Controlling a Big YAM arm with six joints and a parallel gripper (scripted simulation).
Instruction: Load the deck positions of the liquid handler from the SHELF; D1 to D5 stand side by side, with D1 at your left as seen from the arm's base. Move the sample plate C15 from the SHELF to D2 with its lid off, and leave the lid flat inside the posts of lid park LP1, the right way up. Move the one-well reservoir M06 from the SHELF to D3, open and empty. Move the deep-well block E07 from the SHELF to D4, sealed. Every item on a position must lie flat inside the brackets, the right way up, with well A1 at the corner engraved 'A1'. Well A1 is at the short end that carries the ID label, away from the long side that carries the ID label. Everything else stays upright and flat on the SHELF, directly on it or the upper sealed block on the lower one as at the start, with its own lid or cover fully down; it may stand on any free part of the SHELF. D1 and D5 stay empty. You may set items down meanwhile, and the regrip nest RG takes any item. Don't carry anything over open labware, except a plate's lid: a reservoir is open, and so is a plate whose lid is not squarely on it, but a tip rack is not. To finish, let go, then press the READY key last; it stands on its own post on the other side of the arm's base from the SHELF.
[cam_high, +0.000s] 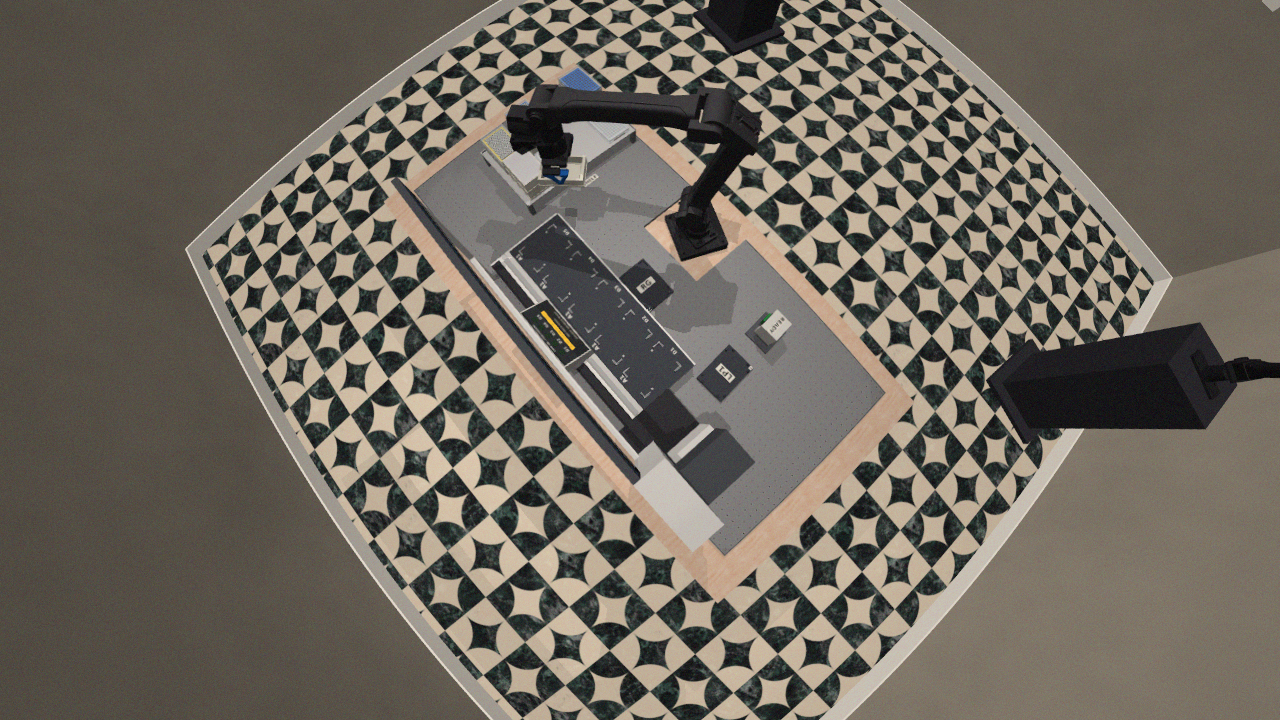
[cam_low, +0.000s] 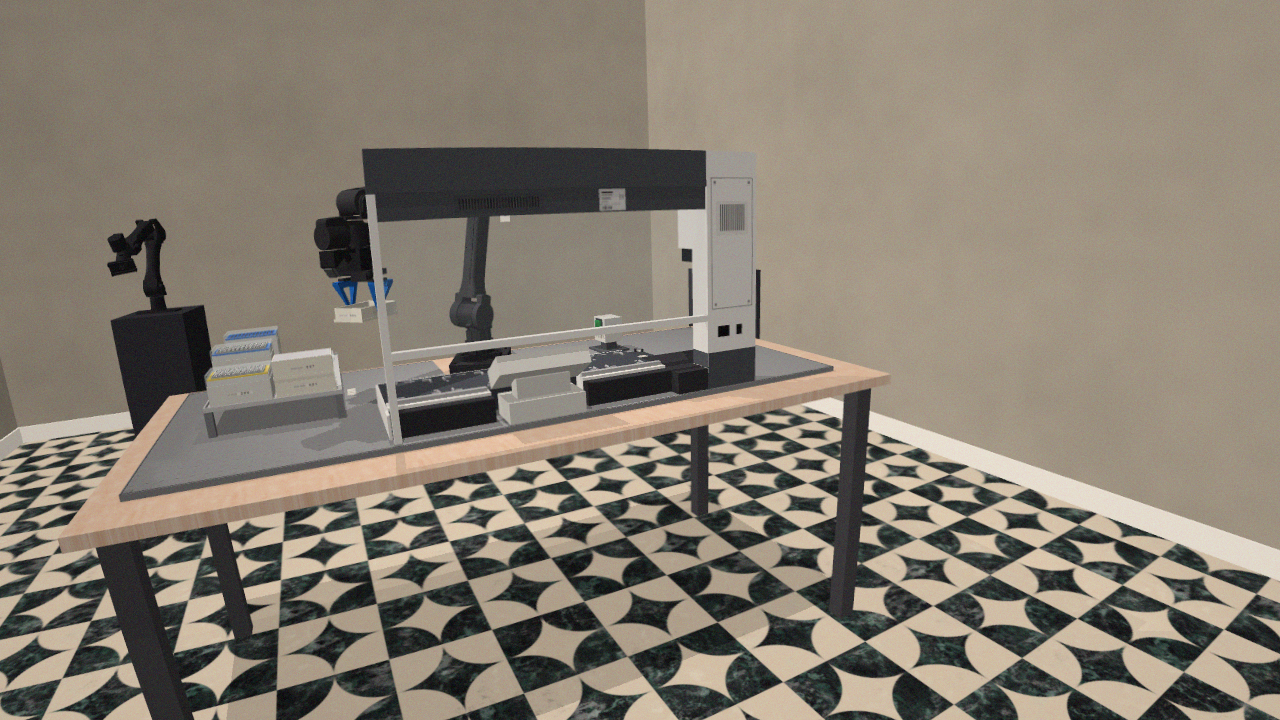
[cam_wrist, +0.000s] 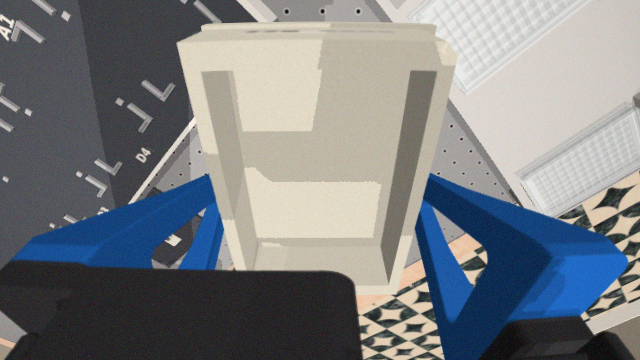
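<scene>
My gripper (cam_wrist: 319, 180) is shut on the cream one-well reservoir (cam_wrist: 315, 150), gripping its long sides; the open, empty well faces up. In the overhead view the gripper (cam_high: 556, 170) holds the reservoir (cam_high: 559, 178) in the air by the SHELF (cam_high: 546, 147), short of the dark deck (cam_high: 595, 308). In the side view the reservoir (cam_low: 362, 313) hangs level under the gripper (cam_low: 362, 291), high above the table. The wrist view shows the D4 mark (cam_wrist: 143, 155) and brackets below at the left, and two lidded plates (cam_wrist: 480, 35) (cam_wrist: 580, 155) on the white shelf at the right.
Tip racks (cam_low: 239, 365) and stacked sealed blocks (cam_low: 306, 372) stand on the SHELF. The liquid handler's dark gantry (cam_low: 537, 183) and its white post (cam_low: 383, 331) are close to the gripper. The RG nest (cam_high: 648, 289), LP1 (cam_high: 728, 368) and READY key (cam_high: 772, 328) lie beside the deck.
</scene>
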